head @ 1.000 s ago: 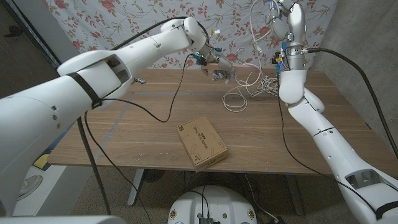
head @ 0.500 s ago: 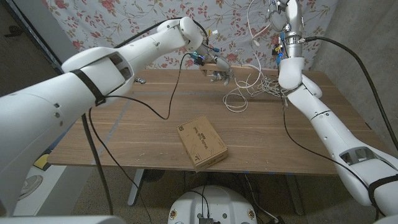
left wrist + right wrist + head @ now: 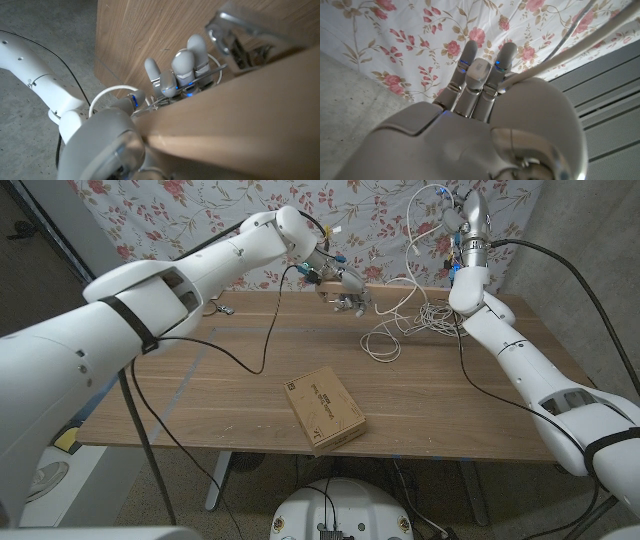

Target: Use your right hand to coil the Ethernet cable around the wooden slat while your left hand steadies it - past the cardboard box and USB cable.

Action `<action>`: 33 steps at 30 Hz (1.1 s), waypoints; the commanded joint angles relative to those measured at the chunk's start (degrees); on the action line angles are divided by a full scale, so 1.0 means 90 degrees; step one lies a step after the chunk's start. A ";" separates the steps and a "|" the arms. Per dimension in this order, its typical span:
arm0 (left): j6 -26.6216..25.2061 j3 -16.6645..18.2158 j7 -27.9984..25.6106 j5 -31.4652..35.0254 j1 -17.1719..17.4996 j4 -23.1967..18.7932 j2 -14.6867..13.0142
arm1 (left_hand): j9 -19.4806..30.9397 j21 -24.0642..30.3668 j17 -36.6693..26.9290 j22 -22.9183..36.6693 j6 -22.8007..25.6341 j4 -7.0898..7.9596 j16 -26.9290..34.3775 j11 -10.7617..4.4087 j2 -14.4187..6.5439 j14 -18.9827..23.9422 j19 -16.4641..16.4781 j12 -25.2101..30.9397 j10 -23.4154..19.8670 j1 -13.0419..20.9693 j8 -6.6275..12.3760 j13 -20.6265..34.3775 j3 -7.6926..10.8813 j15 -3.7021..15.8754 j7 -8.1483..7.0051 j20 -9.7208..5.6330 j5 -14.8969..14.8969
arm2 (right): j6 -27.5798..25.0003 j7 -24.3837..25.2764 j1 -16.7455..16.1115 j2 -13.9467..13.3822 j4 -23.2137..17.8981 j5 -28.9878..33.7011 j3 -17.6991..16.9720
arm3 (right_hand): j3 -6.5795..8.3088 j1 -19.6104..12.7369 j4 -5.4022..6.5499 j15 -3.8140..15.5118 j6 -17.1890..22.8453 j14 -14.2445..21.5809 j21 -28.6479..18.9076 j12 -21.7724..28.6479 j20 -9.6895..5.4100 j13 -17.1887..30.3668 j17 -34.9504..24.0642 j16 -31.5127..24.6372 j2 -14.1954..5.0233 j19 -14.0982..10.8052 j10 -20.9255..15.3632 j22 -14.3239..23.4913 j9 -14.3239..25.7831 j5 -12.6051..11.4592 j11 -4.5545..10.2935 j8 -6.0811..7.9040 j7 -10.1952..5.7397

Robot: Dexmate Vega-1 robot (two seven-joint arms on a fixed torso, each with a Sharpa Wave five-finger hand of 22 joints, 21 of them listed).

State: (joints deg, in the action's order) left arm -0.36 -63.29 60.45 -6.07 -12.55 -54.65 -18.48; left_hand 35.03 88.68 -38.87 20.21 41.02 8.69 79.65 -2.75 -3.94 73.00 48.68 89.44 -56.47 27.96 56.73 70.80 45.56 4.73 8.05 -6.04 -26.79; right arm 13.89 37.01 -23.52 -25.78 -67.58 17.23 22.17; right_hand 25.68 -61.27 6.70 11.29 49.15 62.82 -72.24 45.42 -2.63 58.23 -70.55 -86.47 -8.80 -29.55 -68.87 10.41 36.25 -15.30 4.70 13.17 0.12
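My left hand [image 3: 345, 283] grips the wooden slat [image 3: 352, 279] over the table's far edge. In the left wrist view the slat [image 3: 240, 115] crosses close below my fingers [image 3: 182, 67], with a turn of white cable [image 3: 112, 91] beside them. My right hand [image 3: 462, 210] is raised high against the floral backdrop and holds the white Ethernet cable [image 3: 418, 225]. The cable hangs from it in a loop down to a loose tangle [image 3: 400, 320] on the table. In the right wrist view the cable [image 3: 560, 55] runs past my curled fingers [image 3: 479, 75].
A cardboard box [image 3: 323, 411] lies near the wooden table's front edge [image 3: 200, 442]. A small dark item [image 3: 222, 308] sits at the back left. A thin black cable [image 3: 250, 365] from my left arm droops onto the tabletop. The floral cloth [image 3: 200, 205] hangs behind.
My right arm has stretched farther back, and the cable loop beside its raised hand has widened. My left hand with the slat has shifted slightly left.
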 commanded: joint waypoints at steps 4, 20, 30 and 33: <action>-0.0342 0.0107 -0.0079 -0.0393 0.0252 -0.1245 -0.0790 | 0.0016 0.0018 -0.0025 0.0046 -0.0003 0.0023 -0.0008 -0.0307 -0.0054 0.0669 -0.0029 0.0029 -0.0160 0.0133 0.0008 0.0012 0.0008 0.0730 -0.0013 -0.0067 -0.0083 | -0.0938 -0.0043 0.0420 -0.0065 0.1195 -0.0701 0.0502 | -0.0033 0.0019 0.0022 0.0096 0.0818 -0.0080 0.0038 0.0054 -0.0954 0.0038 -0.0018 -0.0037 -0.0005 0.0046 0.0055 0.0012 0.0011 -0.0060 -0.0022 0.0016 0.0293; -0.0442 0.0285 -0.0418 -0.0962 0.0443 -0.1857 -0.1268 | 0.0012 0.0009 0.0007 0.0012 -0.0004 0.0030 -0.0051 -0.0290 -0.0045 0.0693 -0.0008 0.0028 -0.0157 0.0139 0.0014 0.0010 0.0018 0.0709 -0.0011 -0.0069 -0.0128 | -0.1192 -0.0181 0.0028 -0.0147 0.1658 -0.1356 0.0800 | -0.0095 -0.0004 0.0020 0.0096 0.0809 -0.0110 0.0073 -0.0025 -0.0941 -0.0119 -0.0015 -0.0036 -0.0019 0.0064 0.0027 0.0016 0.0003 -0.0094 -0.0054 0.0004 0.0318; -0.0414 0.0455 -0.0870 -0.1251 0.0635 -0.1922 -0.1413 | 0.0018 0.0002 -0.0003 -0.0013 0.0001 0.0037 -0.0047 -0.0315 -0.0046 0.0715 0.0018 0.0028 -0.0172 0.0138 0.0023 0.0010 0.0022 0.0727 -0.0003 -0.0081 -0.0145 | -0.0945 -0.0216 -0.0370 -0.0112 0.1577 -0.1669 0.0866 | -0.0114 -0.0023 0.0016 0.0097 0.0806 -0.0106 0.0081 -0.0019 -0.0925 -0.0118 -0.0016 -0.0039 -0.0024 0.0075 0.0030 0.0016 0.0008 -0.0104 -0.0053 0.0004 0.0331; -0.0432 0.0437 -0.0933 -0.1252 0.0636 -0.1940 -0.1429 | 0.0026 0.0006 -0.0013 -0.0013 -0.0003 0.0039 -0.0040 -0.0313 -0.0047 0.0719 0.0027 0.0028 -0.0173 0.0138 0.0027 0.0011 0.0023 0.0727 0.0005 -0.0082 -0.0148 | -0.0945 -0.0185 -0.0477 -0.0079 0.1541 -0.1754 0.0856 | -0.0122 -0.0025 0.0018 0.0096 0.0804 -0.0108 0.0077 0.0026 -0.0936 -0.0032 -0.0015 -0.0038 -0.0024 0.0057 0.0054 0.0016 0.0011 -0.0106 -0.0051 0.0004 0.0317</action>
State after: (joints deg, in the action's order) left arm -4.14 -60.11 54.85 -15.41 -7.93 -70.85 -29.83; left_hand 35.10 88.68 -38.85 20.00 40.93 8.86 79.20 -2.85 -3.81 73.20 48.69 89.52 -56.24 29.18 56.69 70.80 45.73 4.93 7.74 -6.04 -27.64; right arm 4.08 35.50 -24.61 -26.92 -53.75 4.77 29.16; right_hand 24.84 -61.05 6.81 10.92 49.15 62.43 -71.81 45.42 -2.95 57.14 -70.56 -86.47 -8.69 -29.24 -68.47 10.41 36.05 -15.75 4.30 12.94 0.12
